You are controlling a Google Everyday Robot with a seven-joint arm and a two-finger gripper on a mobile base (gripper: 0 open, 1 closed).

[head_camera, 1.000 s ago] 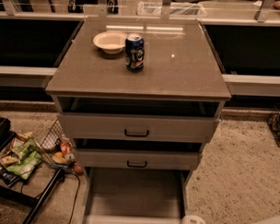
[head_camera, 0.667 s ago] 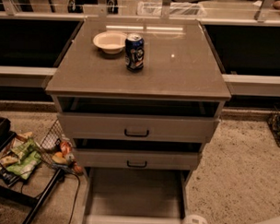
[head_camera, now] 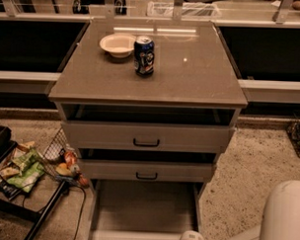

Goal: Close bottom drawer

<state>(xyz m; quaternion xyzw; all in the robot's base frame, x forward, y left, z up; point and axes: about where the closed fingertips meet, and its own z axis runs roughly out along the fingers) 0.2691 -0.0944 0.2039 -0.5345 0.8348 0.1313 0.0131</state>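
The bottom drawer (head_camera: 144, 208) is pulled far out at the foot of the grey-beige cabinet (head_camera: 149, 77). Its plain flat tray lies open, and its front panel and handle are cut off by the bottom edge of the camera view. The middle drawer (head_camera: 147, 170) and the top drawer (head_camera: 146, 136) stand closed above it. My gripper (head_camera: 190, 239) shows only as a white rounded part at the bottom edge, at the drawer's front right corner. My white arm (head_camera: 281, 218) fills the lower right corner.
A white bowl (head_camera: 117, 44) and a blue can (head_camera: 144, 55) stand on the cabinet top. A wire basket (head_camera: 60, 151) and snack bags (head_camera: 21, 169) on a black rack sit to the left. A black cable (head_camera: 80, 208) runs along the speckled floor.
My white arm has risen further into view at the lower right, and the gripper part has shifted a little left along the bottom edge. The drawers have not moved.
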